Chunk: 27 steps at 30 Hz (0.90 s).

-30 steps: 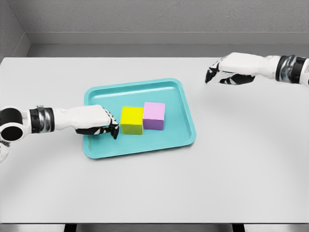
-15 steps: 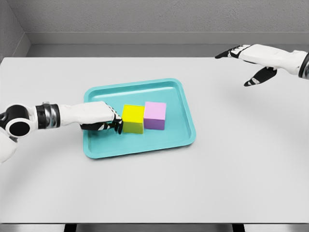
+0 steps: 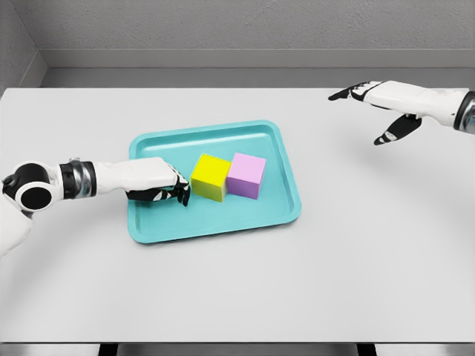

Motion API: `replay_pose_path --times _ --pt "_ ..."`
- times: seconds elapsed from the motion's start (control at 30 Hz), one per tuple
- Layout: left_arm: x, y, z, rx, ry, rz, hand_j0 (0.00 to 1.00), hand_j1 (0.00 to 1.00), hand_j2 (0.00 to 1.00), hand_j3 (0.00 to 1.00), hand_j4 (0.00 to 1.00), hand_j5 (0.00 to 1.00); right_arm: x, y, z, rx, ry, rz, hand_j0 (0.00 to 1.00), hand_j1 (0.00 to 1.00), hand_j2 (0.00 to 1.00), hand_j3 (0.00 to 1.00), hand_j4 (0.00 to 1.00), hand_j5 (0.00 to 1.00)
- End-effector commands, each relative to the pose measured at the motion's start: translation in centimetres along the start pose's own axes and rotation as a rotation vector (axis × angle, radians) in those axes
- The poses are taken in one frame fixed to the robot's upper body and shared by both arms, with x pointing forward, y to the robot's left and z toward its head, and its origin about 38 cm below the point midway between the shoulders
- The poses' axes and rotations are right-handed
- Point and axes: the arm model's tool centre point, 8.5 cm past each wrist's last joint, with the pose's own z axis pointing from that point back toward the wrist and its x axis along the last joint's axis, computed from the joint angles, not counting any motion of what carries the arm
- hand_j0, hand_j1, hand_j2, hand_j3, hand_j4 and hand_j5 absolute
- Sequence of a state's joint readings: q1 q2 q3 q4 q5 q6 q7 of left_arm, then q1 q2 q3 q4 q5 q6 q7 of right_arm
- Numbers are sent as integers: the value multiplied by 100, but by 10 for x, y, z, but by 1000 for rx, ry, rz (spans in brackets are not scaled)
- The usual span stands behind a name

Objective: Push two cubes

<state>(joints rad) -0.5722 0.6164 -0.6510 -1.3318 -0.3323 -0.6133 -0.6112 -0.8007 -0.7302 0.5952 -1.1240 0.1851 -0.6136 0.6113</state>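
Left hand (image 3: 158, 185) lies low inside the teal tray (image 3: 289, 194), fingers curled and gripping nothing, fingertips (image 3: 182, 196) right at the near-left side of the yellow cube (image 3: 210, 177). We note the yellow cube sits turned at an angle, touching the pink cube (image 3: 246, 175) on its right; both rest mid-tray. Right hand (image 3: 380, 104) hovers over the white table (image 3: 371, 245) at far right, fingers spread and empty, well apart from the tray.

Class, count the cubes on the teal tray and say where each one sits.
2. The yellow cube sits mid-tray beside the left hand; the pink cube touches its right side. None seem hidden.
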Motion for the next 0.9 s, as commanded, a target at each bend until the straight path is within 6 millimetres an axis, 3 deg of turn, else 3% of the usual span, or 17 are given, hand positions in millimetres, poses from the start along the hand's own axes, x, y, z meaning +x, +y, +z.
replay_pose_path --times 0.0,0.43,0.87 --pt "0 1 1 6 -2 5 42 42 42 42 42 42 1 0 -1 -5 -5 -5 100 100 100 100 100 100" --pt "8 0 -12 12 -38 19 42 42 42 42 42 42 3 2 -2 0 -9 -6 100 100 100 100 100 100" --pt "2 5 -24 26 -33 44 42 42 42 42 42 42 7 6 -7 19 -24 2 100 100 100 100 100 100"
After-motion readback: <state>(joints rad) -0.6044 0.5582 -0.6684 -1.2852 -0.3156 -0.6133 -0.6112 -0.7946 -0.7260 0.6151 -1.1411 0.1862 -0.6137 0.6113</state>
